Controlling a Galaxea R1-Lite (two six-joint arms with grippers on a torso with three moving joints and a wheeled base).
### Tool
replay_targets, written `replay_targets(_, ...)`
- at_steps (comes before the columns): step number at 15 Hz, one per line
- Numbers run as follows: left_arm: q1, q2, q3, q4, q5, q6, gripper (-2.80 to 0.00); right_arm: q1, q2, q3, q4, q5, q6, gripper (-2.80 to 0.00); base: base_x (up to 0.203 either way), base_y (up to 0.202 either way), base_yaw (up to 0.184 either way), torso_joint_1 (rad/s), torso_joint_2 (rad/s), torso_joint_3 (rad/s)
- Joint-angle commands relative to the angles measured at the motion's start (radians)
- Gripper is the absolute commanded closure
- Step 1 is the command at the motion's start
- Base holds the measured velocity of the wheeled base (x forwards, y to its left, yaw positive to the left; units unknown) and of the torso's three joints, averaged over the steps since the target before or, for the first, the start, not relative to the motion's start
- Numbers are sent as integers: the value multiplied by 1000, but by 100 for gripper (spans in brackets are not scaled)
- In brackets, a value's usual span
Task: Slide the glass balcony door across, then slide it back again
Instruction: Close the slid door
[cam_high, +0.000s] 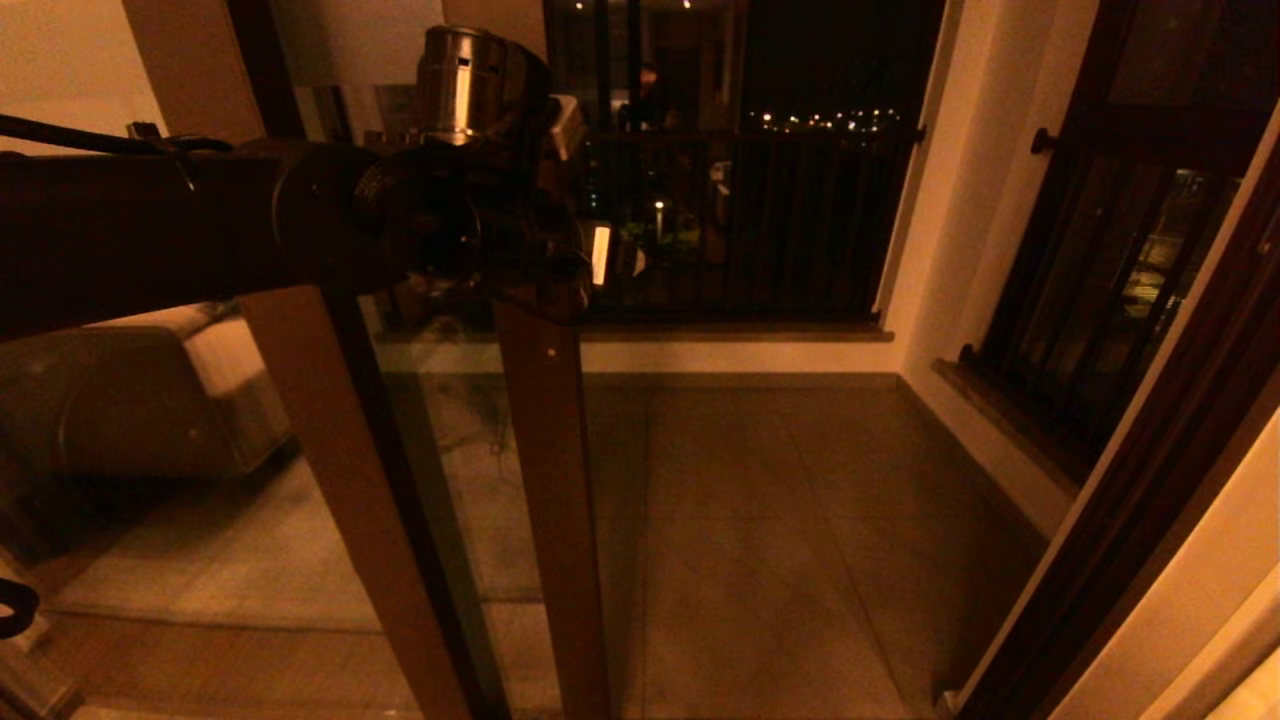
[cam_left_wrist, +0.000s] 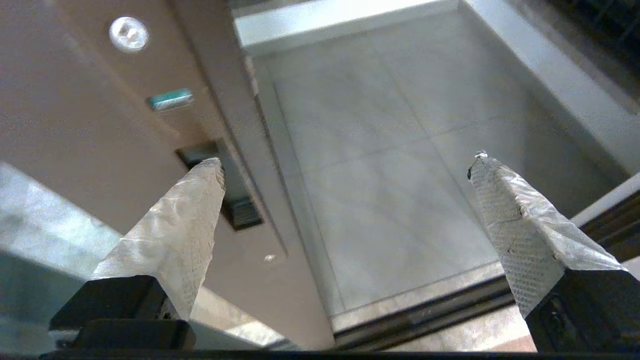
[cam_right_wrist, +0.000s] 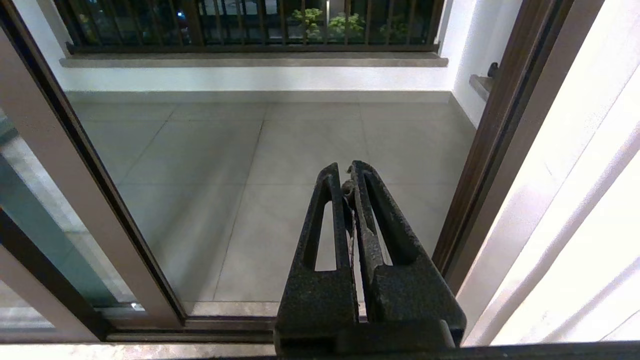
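Door: the glass balcony door (cam_high: 545, 470) stands slid partly across, doorway open toward the right.
Left pincer (cam_left_wrist: 345, 167): spread wide, one fingertip (cam_left_wrist: 207, 172) at the recessed handle plate (cam_left_wrist: 227, 187).
Right pincer (cam_right_wrist: 347, 175): closed, empty, parked low.
Advice: seat the fingertip in the recess, push along the track, steadily.

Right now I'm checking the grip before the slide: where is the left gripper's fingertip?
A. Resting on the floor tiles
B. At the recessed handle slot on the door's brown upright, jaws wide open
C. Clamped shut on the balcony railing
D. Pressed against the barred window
B: in the left wrist view one fingertip of the left gripper sits at the recessed handle slot on the glass balcony door, the other finger far apart over the tiles.
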Motion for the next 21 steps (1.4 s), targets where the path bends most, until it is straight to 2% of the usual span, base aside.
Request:
replay_targets(1,-3,13,0,-16,3,-1,-280,0,2,0,0,1,-1,0,0,0,0,0,0,0)
replay_targets(17,-26,59,-12,-45,8,-2,-280,0,2,0,0,1,-1,0,0,0,0,0,0,0)
replay_targets(21,-34,84,-12,-88,22,-2,-280,0,2,0,0,1,-1,0,0,0,0,0,0,0)
